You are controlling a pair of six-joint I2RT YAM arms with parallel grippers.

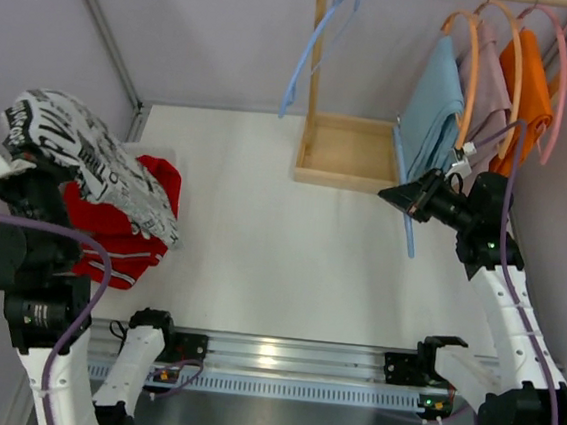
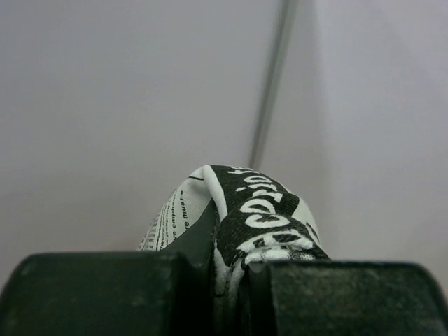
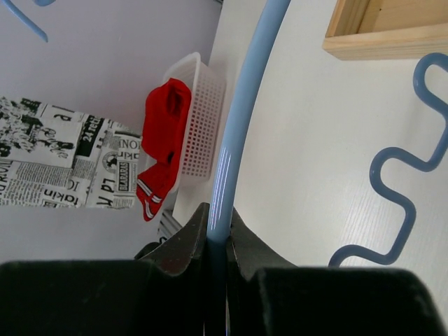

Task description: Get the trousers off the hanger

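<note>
My left gripper is raised at the far left and shut on the white trousers with black print; the cloth bunches between the jaws in the left wrist view and drapes over the red trousers. My right gripper is shut on the rod of a bare light blue hanger, which shows close up in the right wrist view by my right gripper. Light blue trousers, mauve trousers and orange trousers hang on hangers on the rack at the back right.
The red trousers lie in a white mesh basket at the left. The wooden rack base stands at the back centre. Another bare blue hanger hangs from the rack's rail. Grey walls close in on both sides.
</note>
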